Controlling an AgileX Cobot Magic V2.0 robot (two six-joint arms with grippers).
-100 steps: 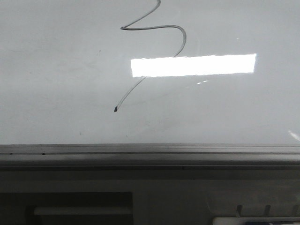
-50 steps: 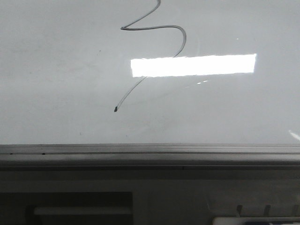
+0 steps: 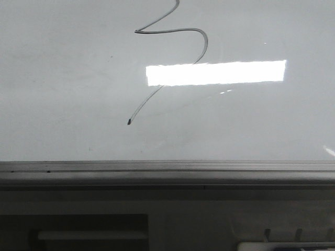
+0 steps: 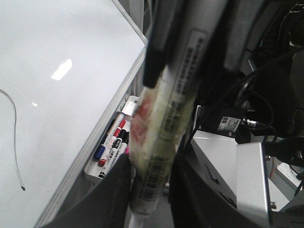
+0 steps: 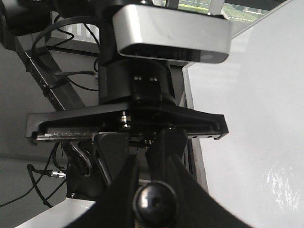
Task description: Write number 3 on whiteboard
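Note:
The whiteboard (image 3: pixel 63 104) fills the front view, with a bright rectangular reflection on it. The number 3 (image 3: pixel 201 42) is a thin dark-grey line whose long slanting tail ends in a dot (image 3: pixel 129 122). Neither gripper shows in the front view. In the left wrist view my left gripper (image 4: pixel 151 164) is shut on a marker (image 4: pixel 164 123) with a barcode label and no cap, held away from the board (image 4: pixel 57 42). The tail of the 3 (image 4: pixel 14 137) shows there. My right gripper (image 5: pixel 142 152) is closed around a black round cap (image 5: pixel 154 202), beside the board (image 5: pixel 247 118).
A grey metal edge rail (image 3: pixel 167 167) runs under the board, with a dark grey slotted ledge (image 3: pixel 167 201) below it. A white tray (image 4: pixel 97 171) on the board's edge holds several markers (image 4: pixel 111 145). Cables and a grey box (image 4: pixel 237 161) lie off the board.

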